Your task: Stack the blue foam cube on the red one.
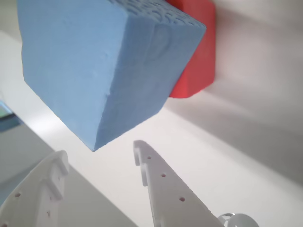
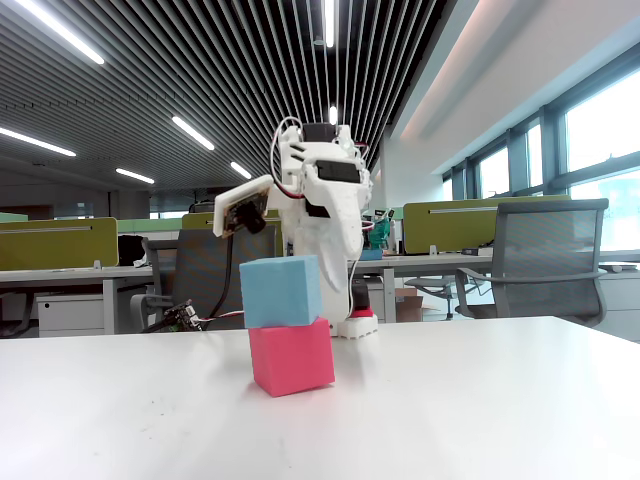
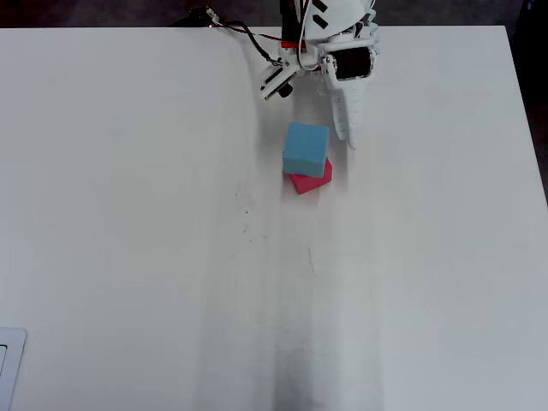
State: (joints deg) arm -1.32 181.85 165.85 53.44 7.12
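The blue foam cube [image 2: 281, 290] rests on top of the red one [image 2: 291, 357], shifted a little left and turned slightly against it. From above, the blue cube [image 3: 306, 147] covers most of the red cube [image 3: 313, 181]. In the wrist view the blue cube [image 1: 104, 66] fills the upper left and the red cube [image 1: 199, 52] shows behind it. My gripper [image 1: 100, 152] is open and empty, its two white fingers just clear of the blue cube. In the overhead view the gripper [image 3: 341, 137] is beside the stack's far right side.
The arm's base [image 3: 325, 34] stands at the far edge of the white table [image 3: 171, 257], with cables beside it. In the fixed view, office desks and a chair [image 2: 540, 260] stand behind the table.
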